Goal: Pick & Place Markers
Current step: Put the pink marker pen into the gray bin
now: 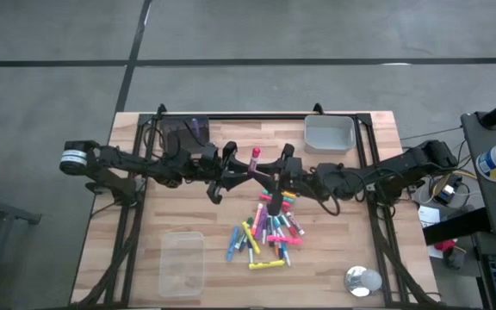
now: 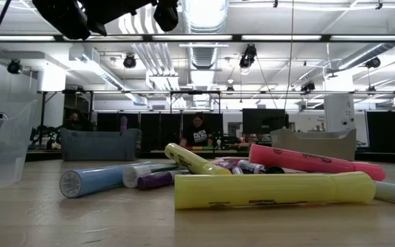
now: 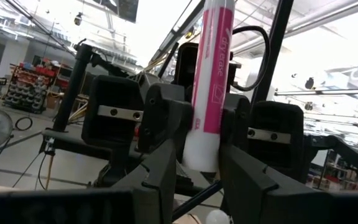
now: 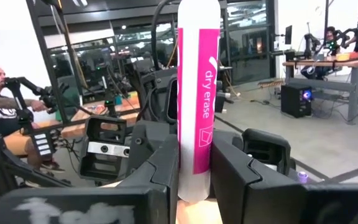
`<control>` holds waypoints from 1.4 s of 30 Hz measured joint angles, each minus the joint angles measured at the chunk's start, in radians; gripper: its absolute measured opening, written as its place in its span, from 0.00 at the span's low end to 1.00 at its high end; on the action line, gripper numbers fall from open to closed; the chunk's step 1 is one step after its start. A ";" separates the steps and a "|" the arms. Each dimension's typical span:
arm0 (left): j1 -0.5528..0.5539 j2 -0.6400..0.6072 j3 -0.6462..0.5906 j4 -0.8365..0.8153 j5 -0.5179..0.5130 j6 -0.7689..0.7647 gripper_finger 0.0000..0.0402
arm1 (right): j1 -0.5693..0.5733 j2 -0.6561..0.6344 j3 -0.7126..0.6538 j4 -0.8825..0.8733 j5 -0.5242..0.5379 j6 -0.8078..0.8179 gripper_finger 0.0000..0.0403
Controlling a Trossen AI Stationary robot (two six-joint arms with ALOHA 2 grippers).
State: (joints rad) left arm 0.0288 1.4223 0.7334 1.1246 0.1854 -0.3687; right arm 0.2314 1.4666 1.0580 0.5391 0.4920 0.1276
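Note:
One white-barrelled marker with a pink label and pink cap point(image 1: 255, 154) stands upright in mid-air over the table's middle. My left gripper point(image 1: 241, 169) comes at it from the table's left and my right gripper point(image 1: 272, 172) from the right; both are shut on it. The left wrist view shows the marker point(image 3: 211, 74) rising between my left gripper's point(image 3: 197, 169) fingers. The right wrist view shows the marker point(image 4: 197, 93) between my right gripper's point(image 4: 194, 182) fingers. The other markers point(image 1: 269, 228) lie in a loose pile on the table below, toward the near side. My left gripper pinches the marker's white lower end point(image 3: 199, 155) between its two fingers. The fingers come from the table's left, slanting a little upward, and lie across the marker. The marker stands upright, lifted clear of the table. My right gripper pinches the white barrel near its lower end point(image 4: 190, 186) between its two fingers. The fingers come about level from the table's right and lie across the marker. The marker stands upright above them, clear of the table.
A grey bin point(image 1: 330, 133) stands at the far right and a dark box point(image 1: 186, 131) at the far left. A clear plastic container point(image 1: 182, 263) sits near left, a round shiny thing point(image 1: 362, 280) near right. In the low view a yellow marker point(image 2: 273, 191) and a pink marker point(image 2: 314, 162) lie closest.

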 joint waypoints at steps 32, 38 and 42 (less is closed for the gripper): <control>0.000 0.000 -0.001 -0.006 0.015 -0.007 0.17 | 0.002 -0.016 0.000 -0.045 -0.008 0.047 0.31; 0.000 0.000 -0.002 -0.013 0.020 -0.006 0.17 | 0.002 -0.064 0.059 -0.302 -0.007 0.109 0.32; 0.000 -0.001 -0.002 -0.056 0.036 -0.006 0.17 | 0.005 -0.093 0.158 -0.590 -0.007 0.158 0.32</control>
State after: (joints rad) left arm 0.0292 1.4212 0.7315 1.0691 0.2215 -0.3751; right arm 0.2363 1.3740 1.2159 -0.0508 0.4854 0.2853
